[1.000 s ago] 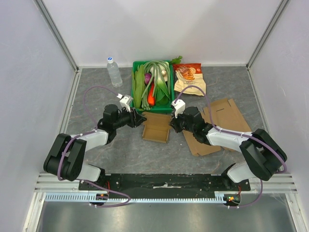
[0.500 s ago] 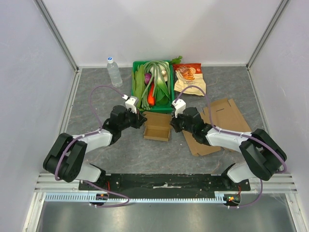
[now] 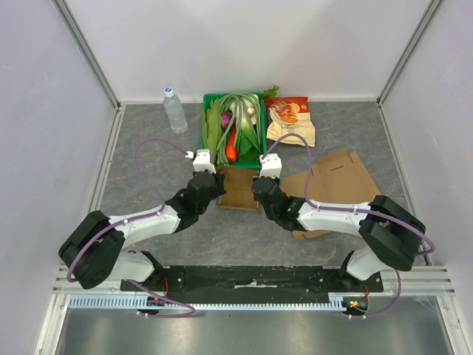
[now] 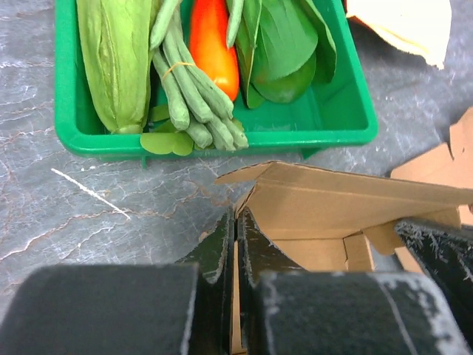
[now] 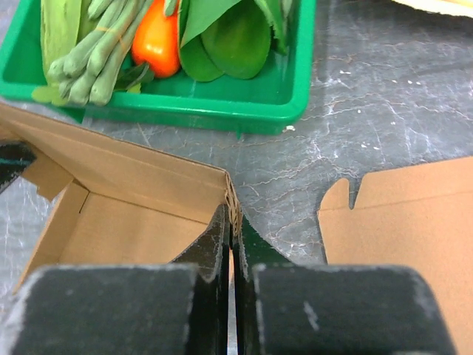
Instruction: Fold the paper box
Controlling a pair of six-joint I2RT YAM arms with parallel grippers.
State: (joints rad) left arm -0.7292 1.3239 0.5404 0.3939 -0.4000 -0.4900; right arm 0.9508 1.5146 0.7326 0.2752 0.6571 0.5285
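The brown paper box (image 3: 238, 188) stands half folded in the middle of the table, just in front of the green crate. My left gripper (image 3: 215, 183) is shut on the box's left wall (image 4: 238, 296). My right gripper (image 3: 259, 185) is shut on the box's right wall (image 5: 230, 214). Both wrist views show a thin cardboard wall pinched between the fingers, with the open inside of the box (image 4: 325, 248) (image 5: 126, 229) between the two grippers. The back wall of the box (image 4: 355, 196) stands up, tilted.
A green crate (image 3: 233, 133) of vegetables sits right behind the box. A flat cardboard sheet (image 3: 336, 185) lies to the right, under my right arm. A water bottle (image 3: 174, 109) and a snack bag (image 3: 290, 120) stand at the back.
Both grippers have turned and moved up a little, with the box about as wide as before. The flat sheet on the right has stayed in place.
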